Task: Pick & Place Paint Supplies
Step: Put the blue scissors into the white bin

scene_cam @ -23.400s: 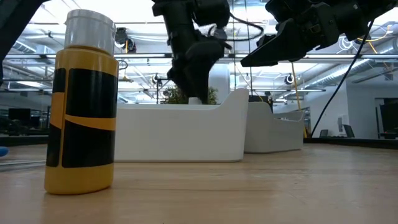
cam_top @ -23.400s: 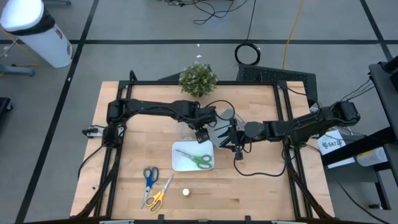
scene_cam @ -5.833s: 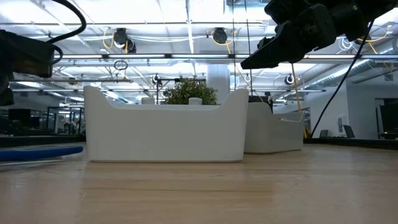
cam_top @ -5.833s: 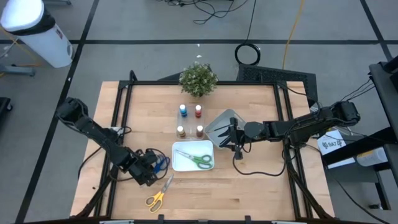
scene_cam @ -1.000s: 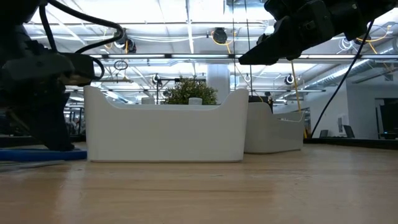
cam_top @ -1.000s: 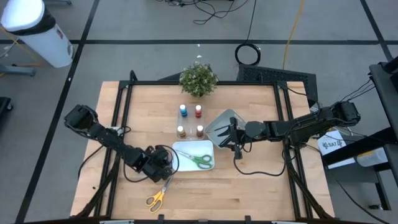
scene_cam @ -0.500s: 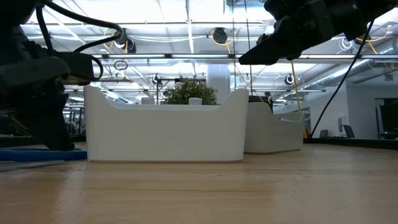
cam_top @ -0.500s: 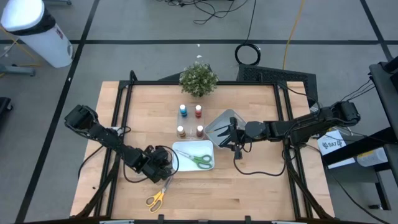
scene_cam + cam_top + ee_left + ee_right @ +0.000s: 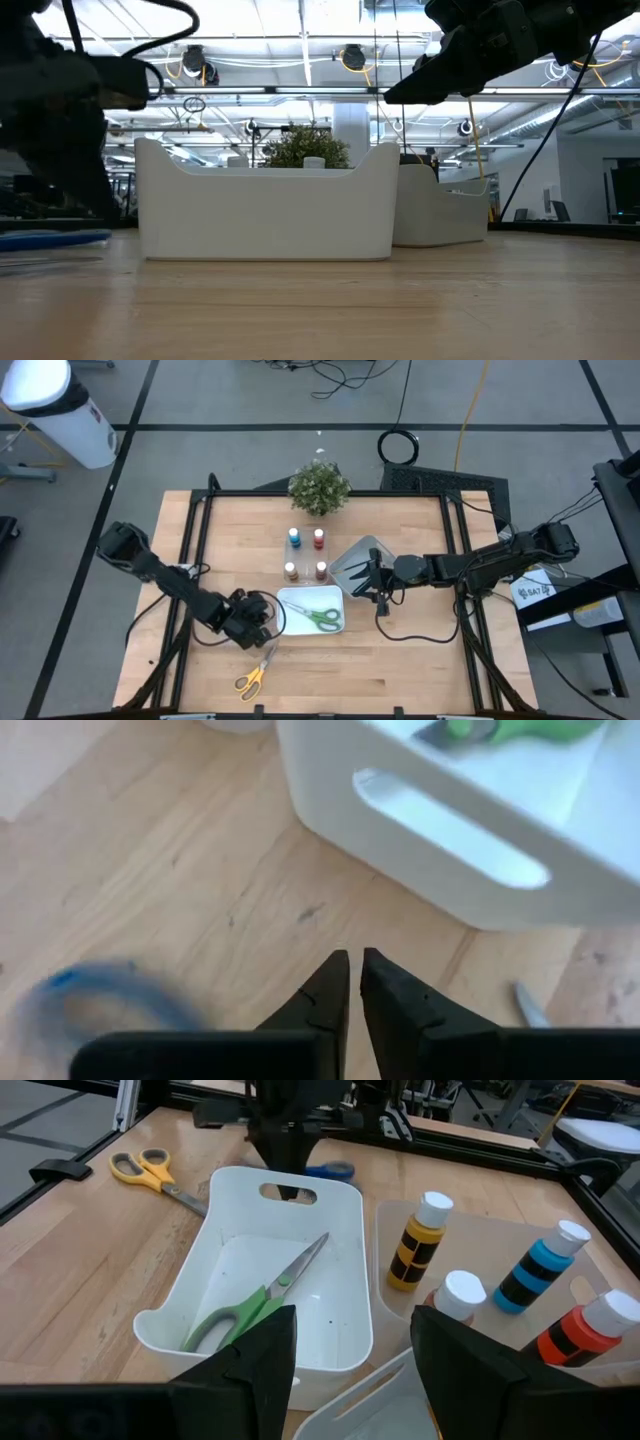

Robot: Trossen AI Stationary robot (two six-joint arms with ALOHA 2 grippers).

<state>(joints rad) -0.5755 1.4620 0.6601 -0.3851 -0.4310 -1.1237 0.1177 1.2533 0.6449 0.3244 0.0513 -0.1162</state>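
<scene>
Now mid-pickup: left pincer (image 9: 262, 622) closed, empty, beside white tray (image 9: 340, 622). Blue-handled scissors (image 9: 50, 240) flat on counter (image 9: 420, 660) nearby, ungripped. Green-handled scissors (image 9: 322, 617) already in tray. Right pincer (image 9: 372, 582) half-open, empty, hovering near paint bottles (image 9: 425, 1240). Next probably: reopen, straddle blue handles.

4 bottles (image 9: 294, 537), 3 scissors (image 9: 322, 618), 3 trays (image 9: 290, 626)

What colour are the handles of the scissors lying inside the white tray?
Green; the scissors in the white tray show best in the right wrist view.
</scene>
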